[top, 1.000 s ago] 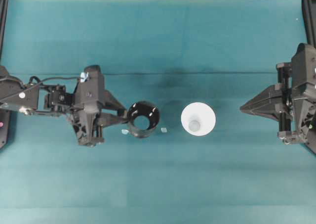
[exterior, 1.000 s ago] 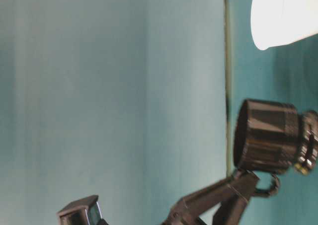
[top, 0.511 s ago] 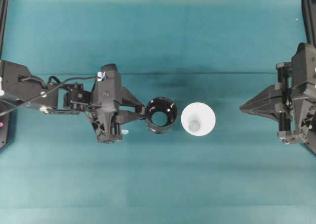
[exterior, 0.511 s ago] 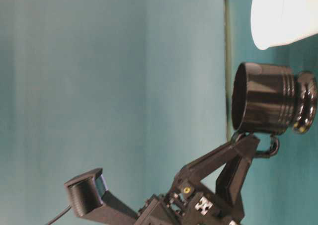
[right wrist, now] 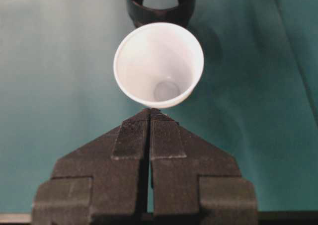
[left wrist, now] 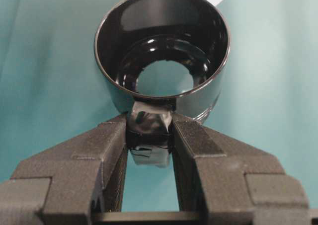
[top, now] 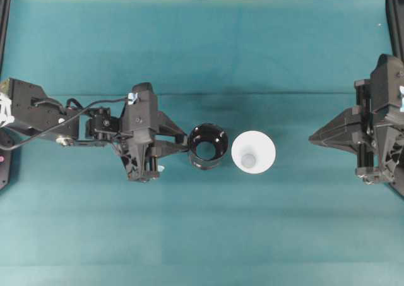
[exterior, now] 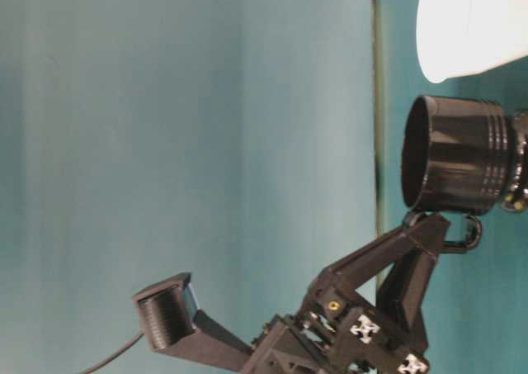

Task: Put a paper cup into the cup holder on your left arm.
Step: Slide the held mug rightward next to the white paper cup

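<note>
My left gripper [left wrist: 149, 140] clamps the taped side handle of the cup holder [top: 207, 146], presenting the black cylinder mouth-up above the teal table [top: 202, 235] so that a cup can be lowered straight in. The handle grip keeps my fingers clear of the opening, which the left wrist view shows open right through to the cloth below.

The paper cup [top: 253, 151] stands upright on the table just beside the holder, on its right in the overhead view, rim up and empty. It appears not quite to touch the holder, though from above the narrow gap is hard to judge.

My right gripper [right wrist: 149, 128] waits well apart at the table's right edge, fingers pressed together and holding nothing, pointed squarely at the cup. By my reading the holder is positioned and the cup's pickup has not yet begun; those fingers must part before they can take its wall.
</note>
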You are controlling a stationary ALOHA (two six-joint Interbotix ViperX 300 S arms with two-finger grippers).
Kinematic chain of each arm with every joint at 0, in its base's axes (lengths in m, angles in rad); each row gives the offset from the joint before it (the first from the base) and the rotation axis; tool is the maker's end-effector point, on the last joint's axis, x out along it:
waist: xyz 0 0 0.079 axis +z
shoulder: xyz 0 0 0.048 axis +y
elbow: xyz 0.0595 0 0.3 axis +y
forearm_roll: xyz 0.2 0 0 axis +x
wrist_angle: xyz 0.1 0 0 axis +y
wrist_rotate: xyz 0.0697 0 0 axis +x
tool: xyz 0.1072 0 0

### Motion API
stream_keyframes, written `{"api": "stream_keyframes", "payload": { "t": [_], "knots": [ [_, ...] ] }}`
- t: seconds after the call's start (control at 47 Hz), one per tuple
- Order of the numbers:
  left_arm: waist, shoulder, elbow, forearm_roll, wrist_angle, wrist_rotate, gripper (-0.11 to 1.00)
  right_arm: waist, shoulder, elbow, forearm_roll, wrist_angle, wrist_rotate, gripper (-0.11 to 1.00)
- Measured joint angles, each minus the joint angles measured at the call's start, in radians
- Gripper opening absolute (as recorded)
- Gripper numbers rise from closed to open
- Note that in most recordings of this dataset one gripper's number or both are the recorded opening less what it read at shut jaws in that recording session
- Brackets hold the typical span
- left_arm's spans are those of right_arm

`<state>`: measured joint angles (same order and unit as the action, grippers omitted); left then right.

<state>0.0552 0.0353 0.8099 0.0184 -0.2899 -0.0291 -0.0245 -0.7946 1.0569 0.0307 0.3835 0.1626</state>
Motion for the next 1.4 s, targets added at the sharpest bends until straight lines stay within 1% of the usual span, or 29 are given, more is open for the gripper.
{"api": "stream_keyframes", "payload": {
  "t": [0.298, 0.596, 1.0, 1.404],
  "knots": [
    [0.002, 0.04, 0.0, 0.0, -0.021, 0.0, 0.32, 0.0, 0.0, -0.002, 0.0, 0.002, 0.0, 0.01],
    [0.003, 0.049, -0.003, 0.0, -0.032, 0.0, 0.32, -0.002, 0.002, -0.003, 0.0, 0.003, 0.0, 0.01],
    [0.018, 0.061, -0.006, 0.0, -0.043, 0.018, 0.32, -0.002, 0.0, -0.009, 0.0, 0.003, 0.0, 0.01],
    [-0.005, 0.064, -0.008, 0.002, -0.034, 0.011, 0.32, -0.002, 0.002, -0.009, 0.0, 0.003, 0.0, 0.01]
  ]
}}
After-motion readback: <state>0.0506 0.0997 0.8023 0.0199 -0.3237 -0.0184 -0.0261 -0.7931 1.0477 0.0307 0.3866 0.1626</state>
